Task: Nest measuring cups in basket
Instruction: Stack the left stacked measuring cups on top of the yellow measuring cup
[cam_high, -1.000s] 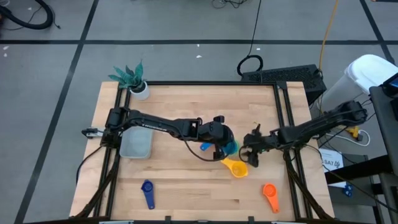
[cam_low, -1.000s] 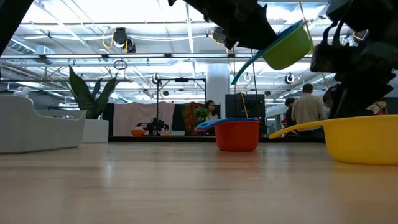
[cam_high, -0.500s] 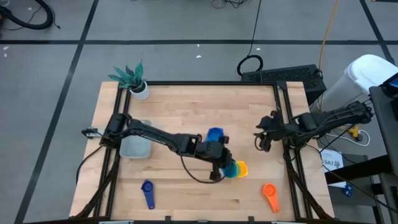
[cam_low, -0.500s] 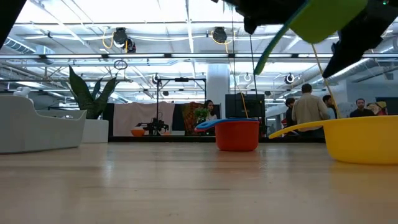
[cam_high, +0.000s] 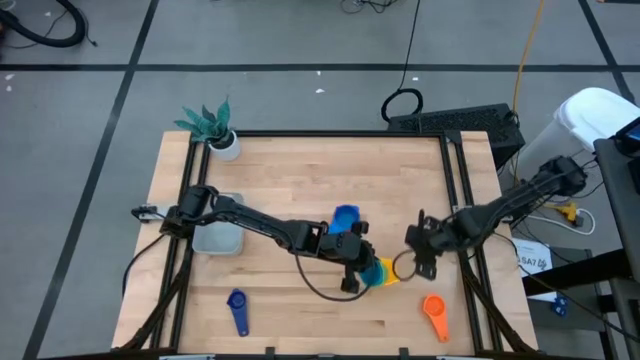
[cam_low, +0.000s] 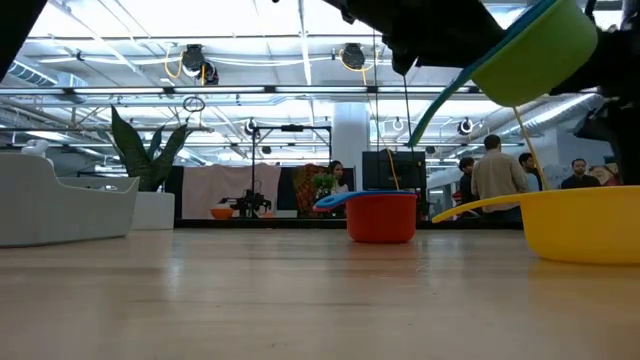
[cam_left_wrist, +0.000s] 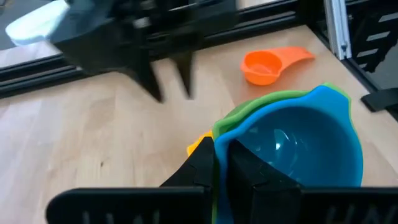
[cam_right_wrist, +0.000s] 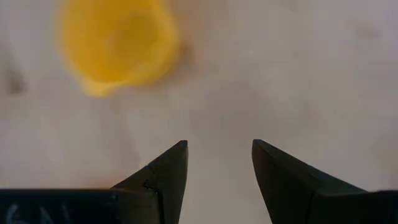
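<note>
My left gripper (cam_high: 352, 268) is shut on a blue measuring cup (cam_left_wrist: 292, 146) nested inside a green one (cam_low: 540, 50). It holds them tilted in the air above the yellow cup (cam_high: 390, 271), which stands on the table. My right gripper (cam_right_wrist: 217, 168) hovers open just right of the yellow cup (cam_right_wrist: 118, 43), pointing down with nothing between its fingers. Another blue cup (cam_high: 346, 216) lies on a red cup (cam_low: 381, 220) at mid-table. The orange cup (cam_high: 433, 314) and a dark blue cup (cam_high: 238, 308) lie near the front edge. The basket (cam_high: 218, 236) stands at the left. My left gripper pinches the walls of the two nested cups at their rim (cam_left_wrist: 221, 142), one finger inside the blue bowl and the other outside the green wall. The fingers slant down from the table's left. The cups hang clear of the table, tilted, their handle (cam_low: 440, 95) pointing downward.
A white plant pot (cam_high: 224, 143) stands at the far left corner. Black rails (cam_high: 462, 190) run along the table's left and right sides. Bare wood lies between the basket and the cups. People stand in the room beyond the table.
My left gripper has carried the nested cups toward the near edge and a little down, to above the yellow cup, uncovering the blue cup on the red one. My right gripper swung up toward the far edge, then came back beside the yellow cup, still open.
</note>
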